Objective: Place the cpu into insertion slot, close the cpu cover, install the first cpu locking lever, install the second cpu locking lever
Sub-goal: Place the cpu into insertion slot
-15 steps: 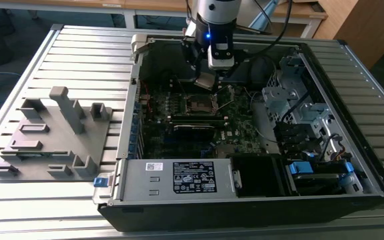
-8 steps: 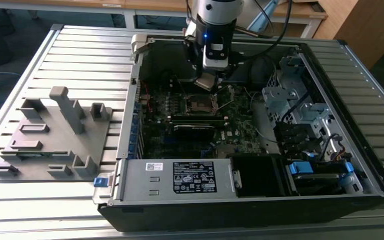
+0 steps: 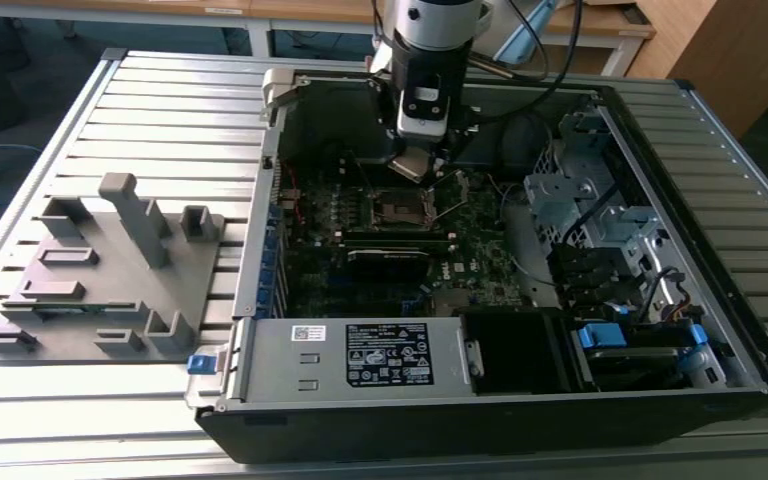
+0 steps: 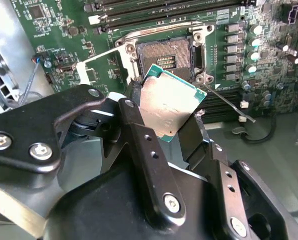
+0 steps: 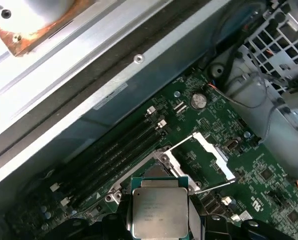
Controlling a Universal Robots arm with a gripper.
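Silvery cpu (image 4: pixel 171 105), tilted, pinched in my gripper (image 4: pixel 165 124) jaws near insertion slot (image 4: pixel 166 57); cpu cover (image 4: pixel 96 67) stands open alongside.

Cpu (image 4: pixel 171 102): dull silvery metal top; cpu cover (image 5: pixel 212 154): bright smooth sheet metal; circuit board (image 4: pixel 54 30): green, faintly glossy; table (image 3: pixel 37 120): ribbed matt grey metal.

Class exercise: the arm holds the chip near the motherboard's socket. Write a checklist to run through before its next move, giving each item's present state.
1. end effector shut on the cpu: ok.
2. insertion slot empty: ok.
3. cpu cover swung open, off the slot: ok.
4. locking lever beside the slot, not across it: ok.
5. cpu squarely lined up over the slot: not yet.
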